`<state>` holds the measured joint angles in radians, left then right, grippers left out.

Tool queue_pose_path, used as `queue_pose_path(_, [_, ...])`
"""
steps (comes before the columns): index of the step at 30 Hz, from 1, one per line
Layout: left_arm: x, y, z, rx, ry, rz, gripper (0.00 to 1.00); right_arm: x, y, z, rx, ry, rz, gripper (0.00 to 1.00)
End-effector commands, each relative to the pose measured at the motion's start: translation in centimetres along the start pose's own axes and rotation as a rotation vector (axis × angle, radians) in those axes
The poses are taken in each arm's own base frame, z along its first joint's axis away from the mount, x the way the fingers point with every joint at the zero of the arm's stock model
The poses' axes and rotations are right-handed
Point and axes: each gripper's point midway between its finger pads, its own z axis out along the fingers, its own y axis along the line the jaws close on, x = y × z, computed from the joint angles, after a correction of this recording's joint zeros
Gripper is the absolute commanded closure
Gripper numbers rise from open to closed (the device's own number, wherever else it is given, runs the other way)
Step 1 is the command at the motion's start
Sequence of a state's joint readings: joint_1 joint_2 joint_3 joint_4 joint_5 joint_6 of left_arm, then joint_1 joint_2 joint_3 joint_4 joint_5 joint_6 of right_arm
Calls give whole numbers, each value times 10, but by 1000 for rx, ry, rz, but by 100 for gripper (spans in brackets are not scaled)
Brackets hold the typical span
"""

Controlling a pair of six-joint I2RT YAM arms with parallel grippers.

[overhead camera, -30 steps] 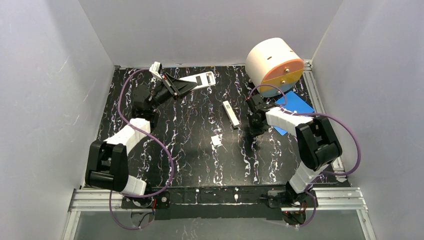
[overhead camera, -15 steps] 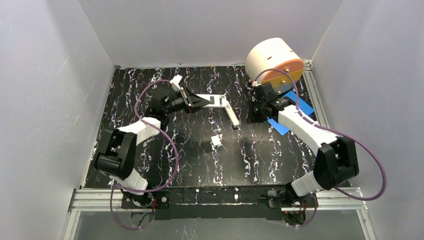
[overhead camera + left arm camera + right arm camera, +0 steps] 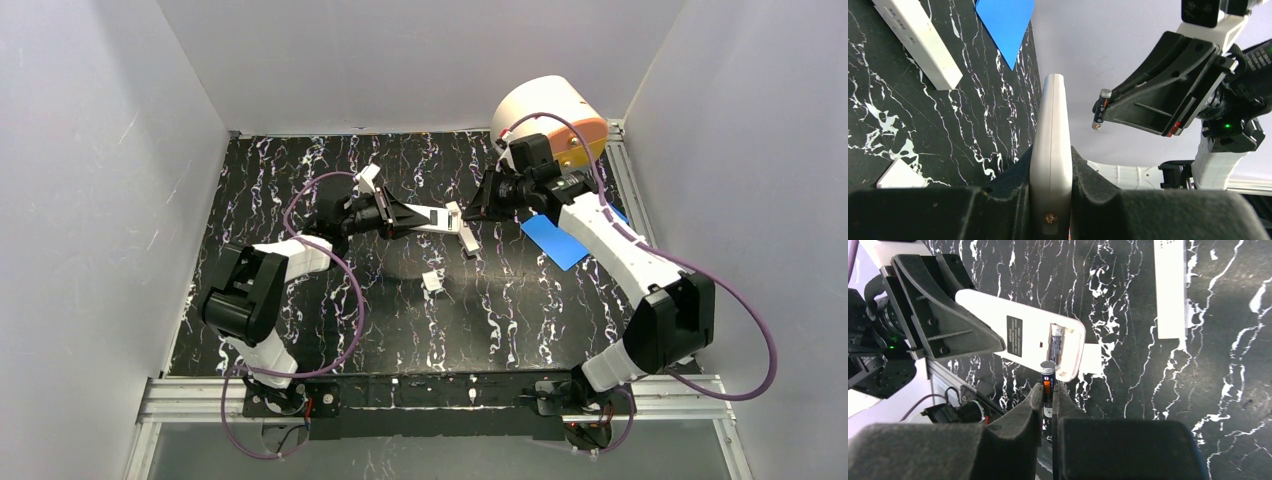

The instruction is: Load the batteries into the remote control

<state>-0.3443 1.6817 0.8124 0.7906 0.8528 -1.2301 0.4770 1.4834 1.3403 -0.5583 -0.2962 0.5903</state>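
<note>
My left gripper is shut on the remote control, a slim white bar held off the table; the left wrist view sees it edge-on between the pads. Its back faces the right wrist camera, showing a dark label and an open compartment with one battery inside. My right gripper is shut on a dark battery with an orange band, its tip just short of the remote's compartment end. That battery also shows in the left wrist view.
A second white bar-shaped remote lies on the black marbled table just beyond the held one. A small white piece lies nearer. A blue card and a white-and-orange drum sit at the back right.
My left arm swung the remote from the back left toward the table's middle. My right arm lifted and moved left with the battery, ending close to the remote's end.
</note>
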Motion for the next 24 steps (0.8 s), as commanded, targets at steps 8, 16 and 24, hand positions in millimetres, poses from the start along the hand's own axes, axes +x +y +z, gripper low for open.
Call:
queue_pose_path(8, [3, -22, 5, 89, 36, 50, 100, -12, 23, 14, -90, 38, 78, 84])
queue_pose_path(16, [1, -25, 5, 107, 24, 54, 100, -2, 13, 18, -35, 87, 107, 78])
queue_pose_path(24, [0, -28, 4, 117, 12, 62, 100, 4, 3, 23, 13, 125, 130, 78])
